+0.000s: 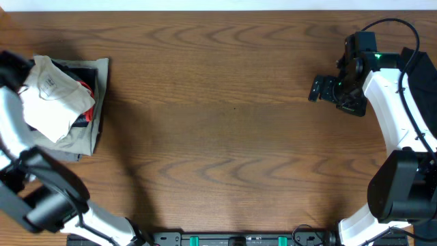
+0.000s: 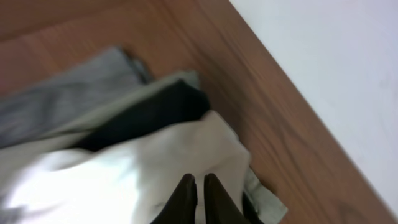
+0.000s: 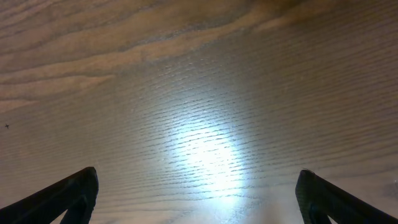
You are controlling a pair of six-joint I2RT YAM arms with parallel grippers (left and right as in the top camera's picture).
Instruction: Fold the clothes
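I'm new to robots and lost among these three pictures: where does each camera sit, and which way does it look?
Overhead: fixed above, looking straight down at the table; left arm, right arm and the pile show.
Left wrist: on the left arm, looking at the pile's white cloth; the shut left gripper shows.
Right wrist: on the right arm, facing bare table; the open right gripper shows.
Shared: overhead and left wrist both see the pile.

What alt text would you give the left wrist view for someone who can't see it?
The left gripper, fingers almost together, is above a white garment lying over a black cloth and a grey cloth near the table edge.
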